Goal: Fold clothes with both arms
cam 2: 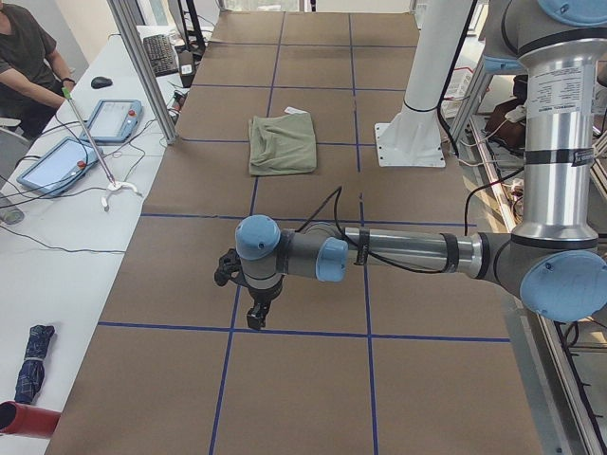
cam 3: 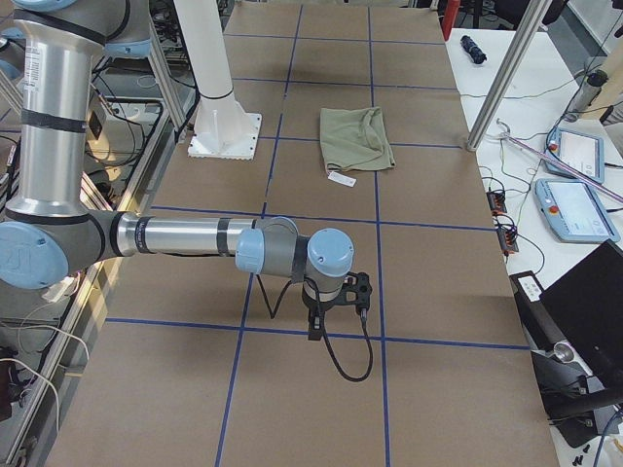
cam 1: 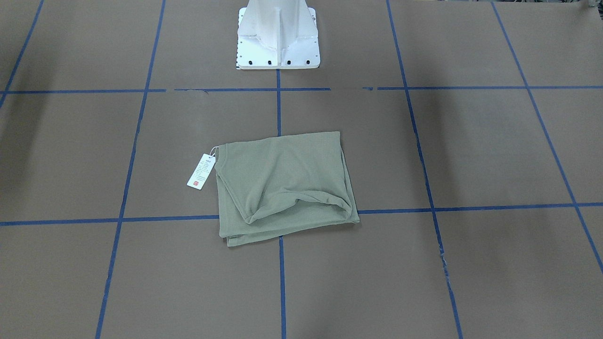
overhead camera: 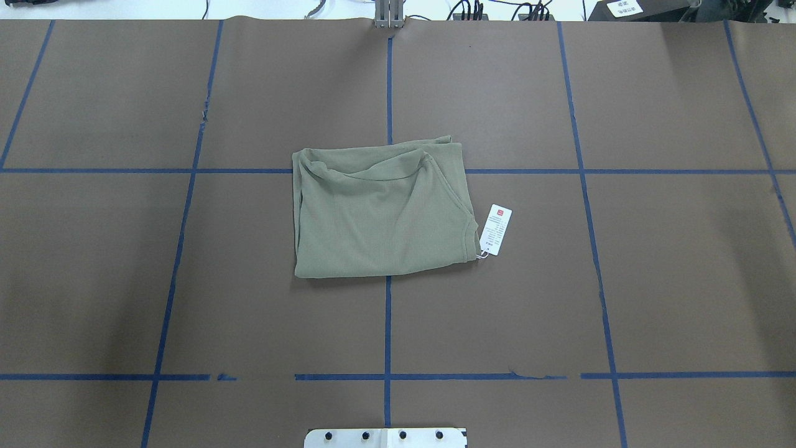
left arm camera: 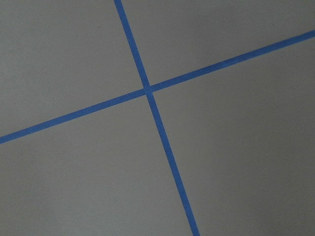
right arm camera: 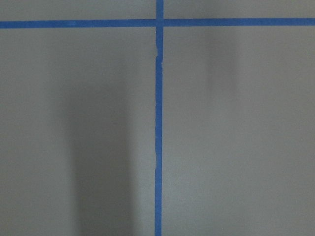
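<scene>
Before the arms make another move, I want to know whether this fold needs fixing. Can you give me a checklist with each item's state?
1. Folded: ok; the shirt lies as a compact rectangle on the table.
2. Edges lined up: not ok; the edge far from the robot is bunched and a lower layer peeks out.
3. Tag tucked in: not ok; the hang tag lies on the table beside the shirt.
4. Arms clear: ok; the left gripper and right gripper hang over bare table, away from the shirt.
5. Grippers open or shut: cannot tell; only side views show them.
</scene>
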Controlling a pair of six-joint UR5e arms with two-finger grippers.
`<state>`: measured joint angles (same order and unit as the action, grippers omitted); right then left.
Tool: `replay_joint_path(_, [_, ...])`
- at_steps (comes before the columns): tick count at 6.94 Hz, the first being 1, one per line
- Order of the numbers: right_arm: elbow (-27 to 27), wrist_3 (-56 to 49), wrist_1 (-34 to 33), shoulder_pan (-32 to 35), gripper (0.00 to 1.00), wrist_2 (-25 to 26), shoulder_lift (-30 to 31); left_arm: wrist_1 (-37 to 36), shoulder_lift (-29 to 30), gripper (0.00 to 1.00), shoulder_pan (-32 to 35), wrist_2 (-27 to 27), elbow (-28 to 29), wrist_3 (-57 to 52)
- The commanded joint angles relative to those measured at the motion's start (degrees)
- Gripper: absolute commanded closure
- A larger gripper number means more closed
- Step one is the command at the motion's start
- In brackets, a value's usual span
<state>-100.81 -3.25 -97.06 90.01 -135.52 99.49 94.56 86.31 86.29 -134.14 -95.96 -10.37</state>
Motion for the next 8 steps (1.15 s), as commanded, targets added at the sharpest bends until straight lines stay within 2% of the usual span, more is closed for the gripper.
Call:
replay_joint_path(1, [0.00,0.09,0.03,0.69,0.00,-0.01,-0.17,0.01,0.00,0.00,-0.07,0.02,-0.02,0.17])
replay_joint_path(5, [-0.09,0.18,0.03,0.69,0.00,0.08,-0.61,0.27,0.53,0.00,-0.07,-0.07,-0.19,8.06])
replay_joint_path(8, [-0.18,0.27,0.03,0.69,0.00,0.08,-0.87,0.36,0.62,0.00,-0.07,-0.16,-0.19,8.43])
